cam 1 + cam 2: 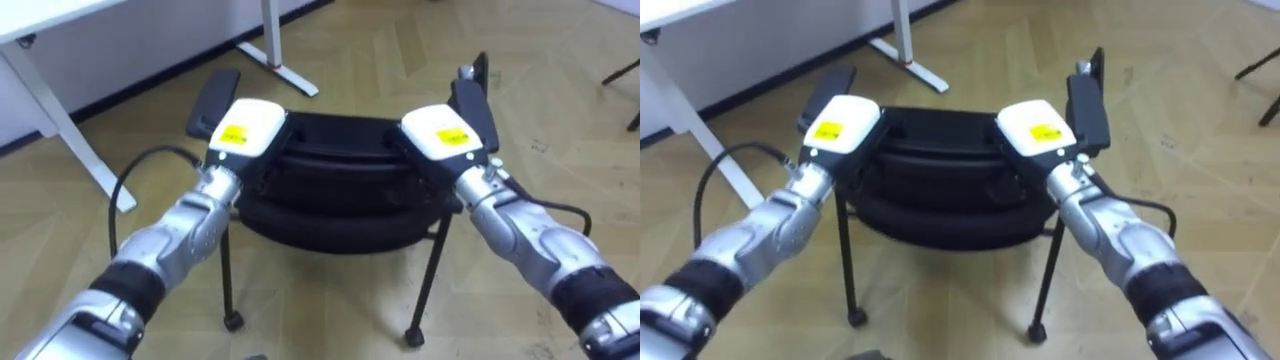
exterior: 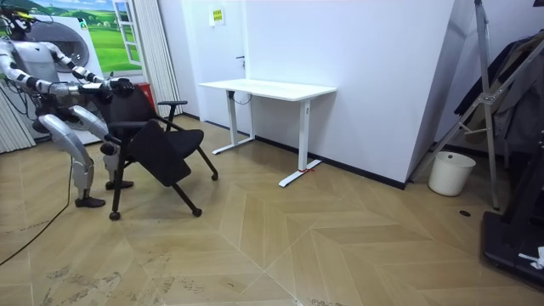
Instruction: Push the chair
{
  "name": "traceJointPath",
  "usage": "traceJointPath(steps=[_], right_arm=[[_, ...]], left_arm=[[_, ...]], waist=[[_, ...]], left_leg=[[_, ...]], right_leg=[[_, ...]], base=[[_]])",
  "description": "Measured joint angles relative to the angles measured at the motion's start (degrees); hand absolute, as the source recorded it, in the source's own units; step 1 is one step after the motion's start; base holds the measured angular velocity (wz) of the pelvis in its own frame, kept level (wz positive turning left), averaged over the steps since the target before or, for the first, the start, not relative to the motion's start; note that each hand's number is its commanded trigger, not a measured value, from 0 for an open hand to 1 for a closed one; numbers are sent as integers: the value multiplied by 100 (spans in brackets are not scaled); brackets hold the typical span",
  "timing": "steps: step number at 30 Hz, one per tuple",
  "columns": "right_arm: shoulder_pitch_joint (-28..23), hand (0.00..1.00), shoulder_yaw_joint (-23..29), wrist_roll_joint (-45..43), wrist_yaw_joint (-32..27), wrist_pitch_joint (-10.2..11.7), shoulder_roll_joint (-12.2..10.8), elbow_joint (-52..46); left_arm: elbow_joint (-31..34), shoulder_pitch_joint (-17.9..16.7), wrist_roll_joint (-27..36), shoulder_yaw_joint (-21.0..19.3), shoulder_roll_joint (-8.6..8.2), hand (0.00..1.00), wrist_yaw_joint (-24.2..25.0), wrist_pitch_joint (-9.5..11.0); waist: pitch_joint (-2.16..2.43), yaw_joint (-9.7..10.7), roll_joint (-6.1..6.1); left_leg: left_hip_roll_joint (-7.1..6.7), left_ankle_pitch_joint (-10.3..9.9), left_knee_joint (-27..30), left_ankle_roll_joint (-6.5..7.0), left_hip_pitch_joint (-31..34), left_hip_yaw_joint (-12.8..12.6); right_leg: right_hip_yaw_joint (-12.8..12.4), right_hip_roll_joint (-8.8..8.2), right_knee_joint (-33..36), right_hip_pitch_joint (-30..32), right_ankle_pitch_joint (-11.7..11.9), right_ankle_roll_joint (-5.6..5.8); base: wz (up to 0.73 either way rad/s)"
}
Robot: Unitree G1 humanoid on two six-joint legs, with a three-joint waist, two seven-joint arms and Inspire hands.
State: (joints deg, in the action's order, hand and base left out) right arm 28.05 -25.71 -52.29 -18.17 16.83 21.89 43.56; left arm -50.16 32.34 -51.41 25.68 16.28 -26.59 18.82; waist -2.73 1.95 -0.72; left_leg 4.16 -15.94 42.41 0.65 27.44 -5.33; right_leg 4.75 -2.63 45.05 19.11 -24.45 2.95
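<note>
At the room view's left, the robot stood on a wooden floor point(image 2: 340, 246) with knees bent and both arms stretched forward to a black chair point(image 2: 153, 140) right in front of it. Seen from the head camera, the chair point(image 1: 340, 200) lay just below the arms, its back towards the robot and its thin legs ending in small casters on the floor.

The left hand point(image 1: 245, 128) rested on the top of the backrest point(image 1: 340, 135) at its left end, and the right hand point(image 1: 440, 130) rested on the same top edge at its right end, with a bare stretch of backrest between them. Only the back of each hand faced the camera. Whether either hand clasped the backrest or merely lay flat on it could not be told, because the front part of each hand was hidden over the far edge; they seemed to be pressed against it.

Just outside each hand stood one of the chair's armrests, the left armrest point(image 1: 213, 100) and the right armrest point(image 1: 473, 105).

Beyond the chair stood a white desk point(image 2: 268, 87) against the wall, well apart from it. A white bucket point(image 2: 450, 172) sat on the floor near the room view's right.
</note>
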Motion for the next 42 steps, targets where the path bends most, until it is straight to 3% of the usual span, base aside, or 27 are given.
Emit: traceJointPath(steps=[1,2,4,6,7,8,10,11,12,15,16,19,21,22,24,25,26,27,28,30,31,32,34,37,39,41,42], right_arm=[[-6,100,5,4,-12,-14,0,24],[-62,100,5,13,-63,-20,25,24],[-41,100,-8,10,-87,-31,48,-49],[371,100,-107,-85,-41,-122,51,-48],[543,100,-203,-156,-35,-245,-24,29],[564,100,-217,-176,-36,-275,-50,48],[528,100,-228,-167,-65,-300,-64,51],[509,100,-228,-155,-105,-305,-84,92],[485,100,-228,-149,-154,-305,-87,107],[457,100,-234,-161,-301,-306,-119,109],[436,100,-242,-164,-327,-313,-131,109],[304,100,-242,-168,-435,-346,-215,110],[306,100,-254,-177,-462,-362,-223,92],[350,100,-256,-177,-447,-391,-218,87],[482,100,-257,-194,-270,-390,-210,85],[557,100,-257,-214,-174,-390,-183,51],[627,100,-234,-194,-159,-410,-205,46],[629,100,-235,-165,-147,-414,-215,52],[564,100,-248,-112,-71,-392,-235,52],[410,100,-248,-128,-67,-372,-306,29],[353,100,-248,-160,-67,-382,-333,1],[330,100,-237,-181,-67,-392,-296,-49],[342,100,-230,-180,-68,-397,-191,-68],[345,100,-233,-181,-70,-376,-102,-99],[390,100,-236,-181,-116,-369,-79,-118],[503,100,-230,-166,-149,-360,-45,-114],[523,100,-232,-166,-175,-360,-39,-93]], left_arm=[[-37,24,-3,5,-16,100,28,13],[-79,81,0,16,-56,100,93,-1],[-20,85,28,12,22,100,68,23],[28,102,164,-197,62,100,-40,38],[-58,103,217,-286,69,100,-48,75],[-92,101,235,-289,66,100,-63,87],[-225,142,231,-201,69,100,-240,114],[-273,173,232,-80,87,100,-337,105],[-270,173,234,-62,94,100,-372,108],[-274,190,234,36,142,100,-530,93],[-280,192,232,45,147,100,-546,73],[-339,194,239,217,172,100,-657,-3],[-332,191,273,227,187,100,-663,-19],[-321,205,307,230,182,100,-656,-32],[-318,186,348,232,196,100,-712,-47],[-340,192,379,232,199,100,-758,-46],[-320,277,370,225,226,100,-809,-69],[-320,291,362,236,221,100,-822,-105],[-334,274,341,303,242,100,-835,-117],[-319,138,341,402,265,100,-930,-122],[-273,57,340,400,287,100,-943,-133],[-210,5,340,395,287,100,-947,-177],[-182,7,344,387,157,100,-937,-305],[-208,-2,349,374,61,100,-960,-341],[-182,13,349,364,71,100,-1035,-352],[-173,152,349,376,30,100,-1057,-408],[-173,171,349,380,21,100,-1064,-430]], waist=[[19,12,49],[7,17,-104],[52,-93,-334],[-71,-289,-167],[-98,-348,-31],[-107,-352,4],[-158,-312,10],[-202,-337,118],[-206,-358,140],[-221,-473,195],[-215,-503,206],[-179,-413,105],[-147,-377,8],[-118,-385,4],[-116,-560,117],[-45,-641,284],[-110,-684,284],[-94,-664,229],[-45,-630,118],[-15,-591,-36],[-1,-510,-131],[37,-491,-28],[-6,-448,86],[-71,-535,75],[-94,-535,28],[-188,-475,-64],[-202,-479,-76]], left_leg=[[45,109,-190,179,-34,-141],[78,165,-284,244,-167,-476],[-11,142,-192,253,-260,-852],[-153,-19,254,281,-91,-666],[-390,-167,393,279,-21,-395],[-465,-188,430,312,-25,-298],[-474,-219,494,361,-90,-169],[-423,-234,515,388,-112,-62],[-410,-245,518,406,-115,-5],[-395,-271,519,403,-121,231],[-396,-284,514,378,-129,337],[-364,-370,560,221,-119,458],[-254,-473,752,39,-79,418],[-137,-583,1038,-141,-43,402],[163,-1028,1840,-227,-264,344],[358,-1639,1822,-285,-539,262],[339,-1952,1795,-205,-554,268],[276,-1952,1751,-206,-559,334],[204,-1946,1581,-219,-635,437],[196,-1875,1235,-350,-924,479],[212,-1741,1131,-429,-1035,580],[279,-1620,1263,-520,-1027,653],[452,-1407,1746,-449,-857,641],[494,-821,2220,-427,-649,604],[416,-707,2210,-416,-566,628],[194,-732,1735,-428,-243,535],[158,-723,1546,-420,-138,472]], right_leg=[[-78,47,187,4,-101,285],[-73,-150,995,-141,-273,123],[13,-523,1265,-703,-329,47],[74,-647,1334,-766,-451,-53],[216,-732,1643,-637,-346,-104],[241,-751,1866,-556,-224,-142],[187,-841,2608,-60,745,-150],[190,-769,2886,155,1286,-140],[170,-717,2982,275,1410,-147],[194,-596,2721,871,955,-53],[243,-606,2215,1034,854,-29],[324,-677,432,992,850,-29],[300,-678,180,957,845,-109],[392,-628,243,1016,843,-173],[708,-705,436,1086,928,-358],[1013,-780,602,1110,888,-429],[1053,-879,814,1195,855,-452],[1031,-875,839,1200,822,-427],[908,-771,858,1188,655,-408],[654,-521,766,1037,463,-396],[642,-401,735,872,382,-508],[706,-297,774,769,282,-655],[794,-178,808,627,166,-753],[772,-144,800,463,28,-812],[785,-218,796,463,-30,-831],[786,-363,776,466,-63,-819],[794,-392,762,462,-80,-790]], base=[[22],[23],[-38],[-111],[-60],[-19],[20],[0],[-25],[-20],[32],[49],[44],[-16],[-58],[-52],[-24],[19],[45],[49],[56],[54],[31],[11],[19],[23],[5]])
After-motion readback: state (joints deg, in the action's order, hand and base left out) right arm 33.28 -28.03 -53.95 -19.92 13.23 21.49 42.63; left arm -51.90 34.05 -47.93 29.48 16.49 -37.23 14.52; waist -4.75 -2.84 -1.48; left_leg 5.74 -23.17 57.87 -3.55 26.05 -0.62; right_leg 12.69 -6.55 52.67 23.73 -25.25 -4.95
